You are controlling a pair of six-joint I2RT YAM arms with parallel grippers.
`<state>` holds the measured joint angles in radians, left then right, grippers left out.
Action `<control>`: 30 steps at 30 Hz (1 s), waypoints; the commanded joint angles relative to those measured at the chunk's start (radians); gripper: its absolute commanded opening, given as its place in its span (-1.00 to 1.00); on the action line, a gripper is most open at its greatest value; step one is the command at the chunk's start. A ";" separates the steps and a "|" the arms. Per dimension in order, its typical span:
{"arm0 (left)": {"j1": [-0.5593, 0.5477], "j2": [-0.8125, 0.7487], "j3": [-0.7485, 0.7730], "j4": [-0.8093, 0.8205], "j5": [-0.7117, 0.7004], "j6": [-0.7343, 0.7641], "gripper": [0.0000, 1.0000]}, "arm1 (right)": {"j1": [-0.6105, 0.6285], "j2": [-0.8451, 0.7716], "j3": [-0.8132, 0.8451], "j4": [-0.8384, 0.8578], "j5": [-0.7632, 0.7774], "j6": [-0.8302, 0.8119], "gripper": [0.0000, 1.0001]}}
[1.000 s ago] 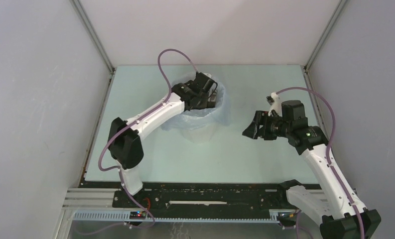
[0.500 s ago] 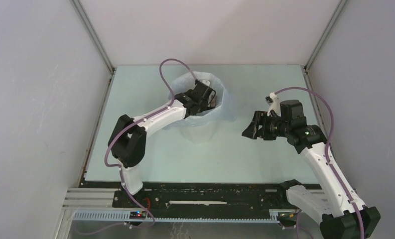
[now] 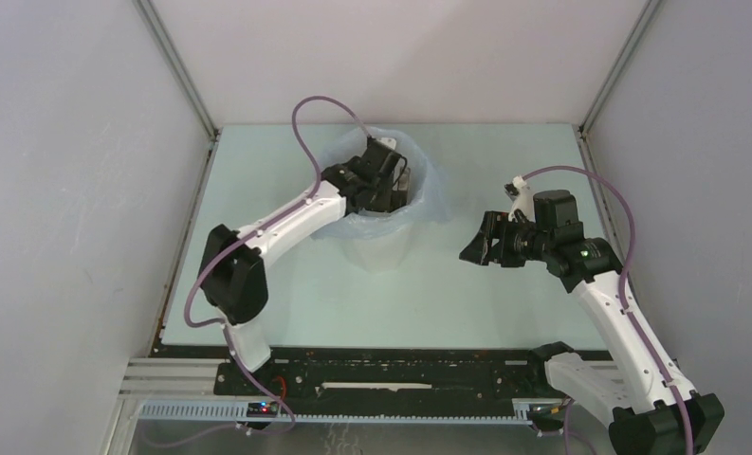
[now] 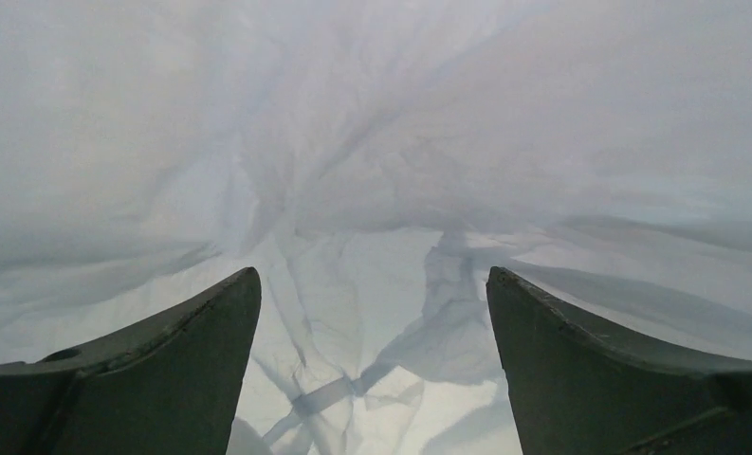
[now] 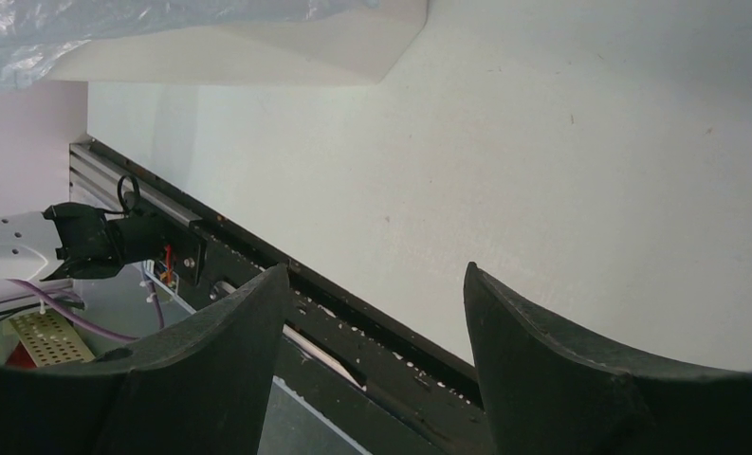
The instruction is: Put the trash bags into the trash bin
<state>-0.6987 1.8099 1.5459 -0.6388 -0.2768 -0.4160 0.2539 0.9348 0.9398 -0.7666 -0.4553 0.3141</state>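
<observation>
Left wrist view had the left gripper (image 4: 372, 284) with its two dark fingers (image 4: 163, 351) spread wide and nothing between them, pointed down into the crinkled pale-blue trash bag (image 4: 381, 152), whose film filled the whole picture around and below the fingertips; whether they touched the film could not be told. From the top external camera that gripper sat inside the mouth of the bag, which lined the trash bin (image 3: 383, 248) and spilled out over its rim, the loose film bulging wider than the white faceted body. The bin stood upright on the pale-green table (image 3: 504, 161), about midway across. The right gripper (image 3: 474, 248) hung above the table well apart from the bin, to its right, jaws parted and empty. Its wrist camera looked past those fingers at the table surface, with the bin's white side and a strip of bag film at the top left, and the black rail (image 5: 353, 322) along the table's near edge below
</observation>
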 commanded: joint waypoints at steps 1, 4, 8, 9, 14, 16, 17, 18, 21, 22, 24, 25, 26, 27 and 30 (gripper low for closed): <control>0.004 -0.117 0.110 -0.088 0.015 0.023 0.88 | -0.008 -0.003 0.039 0.030 -0.026 0.018 0.54; 0.004 -0.156 0.113 -0.118 0.027 0.016 0.89 | -0.010 0.004 0.038 0.038 -0.037 0.022 0.54; 0.004 -0.208 0.089 -0.141 0.037 0.010 0.91 | -0.008 0.019 0.039 0.052 -0.050 0.029 0.55; 0.005 -0.216 0.083 -0.146 0.039 0.010 0.91 | -0.008 0.022 0.039 0.059 -0.054 0.031 0.55; 0.009 -0.198 0.074 -0.164 0.071 0.012 0.91 | -0.008 0.040 0.039 0.080 -0.061 0.043 0.54; 0.018 -0.188 0.075 -0.158 0.111 -0.008 0.89 | -0.010 0.046 0.039 0.088 -0.065 0.048 0.55; 0.031 -0.184 0.071 -0.143 0.138 -0.020 0.86 | -0.010 0.049 0.038 0.090 -0.069 0.050 0.55; 0.047 -0.175 0.071 -0.132 0.178 -0.037 0.84 | -0.010 0.050 0.038 0.091 -0.068 0.052 0.55; 0.085 -0.135 0.092 -0.145 0.295 -0.097 0.69 | -0.011 0.056 0.038 0.099 -0.073 0.058 0.55; 0.084 -0.143 0.094 -0.134 0.311 -0.099 0.69 | -0.011 0.057 0.038 0.102 -0.076 0.060 0.55; 0.083 -0.174 0.106 -0.122 0.341 -0.119 0.73 | -0.013 0.059 0.038 0.110 -0.083 0.065 0.55; 0.085 -0.186 0.117 -0.127 0.357 -0.141 0.76 | -0.013 0.059 0.038 0.110 -0.084 0.067 0.55; 0.085 -0.196 0.128 -0.134 0.378 -0.159 0.79 | -0.013 0.060 0.038 0.110 -0.084 0.069 0.55; 0.085 -0.202 0.139 -0.142 0.396 -0.176 0.82 | -0.013 0.063 0.039 0.112 -0.084 0.069 0.55; 0.095 -0.202 0.155 -0.160 0.511 -0.255 0.88 | -0.013 0.075 0.039 0.123 -0.097 0.076 0.55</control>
<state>-0.6086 1.6585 1.6199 -0.7925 0.0628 -0.5541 0.2440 0.9981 0.9398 -0.6872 -0.5270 0.3664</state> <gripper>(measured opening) 0.926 0.772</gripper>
